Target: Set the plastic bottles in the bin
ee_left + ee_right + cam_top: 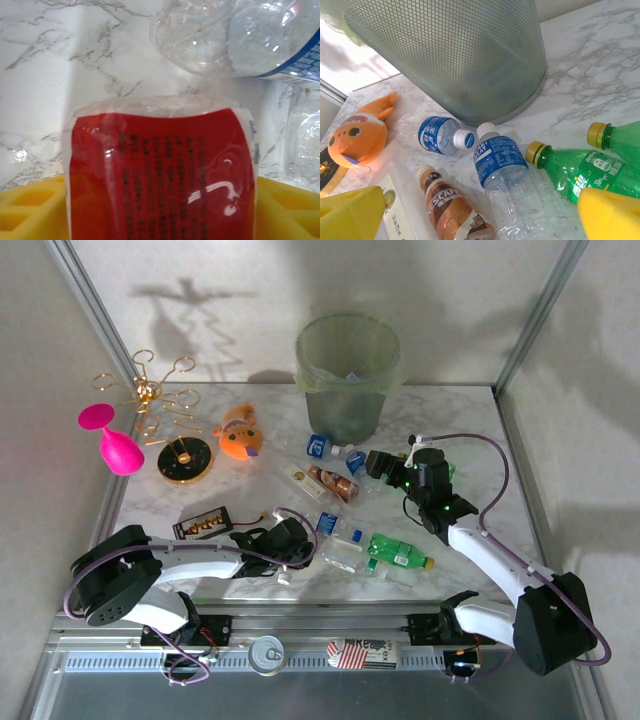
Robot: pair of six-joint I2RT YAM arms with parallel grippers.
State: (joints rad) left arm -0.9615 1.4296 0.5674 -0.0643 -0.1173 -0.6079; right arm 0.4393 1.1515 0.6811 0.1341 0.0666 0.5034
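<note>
Early going, I'm judging: most bottles (398,552) are lying loose on worktop (470,440) beside bin (345,410). Left tool (161,190) pinching red-labelled bottle (160,160); right tool (480,200) spread, hovering over others.

Blurred small print on the red-labelled bottle (160,175), its lower part beyond the frame's bottom edge.

We take this for a robotics lab test cell. The marble-patterned worktop (460,420) is boxed in by plain white panels (260,280) held in aluminium posts (88,300). Along its near edge runs a slotted aluminium rail (300,626) with two robot arms bolted to it, the left arm (190,562) and the right arm (490,558), both trailing purple cables (470,437). We see a staged jumble on the worktop: plastic bottles (398,552), a bin (348,375), a plush toy (240,432) and a pink wine glass (112,440).
</note>
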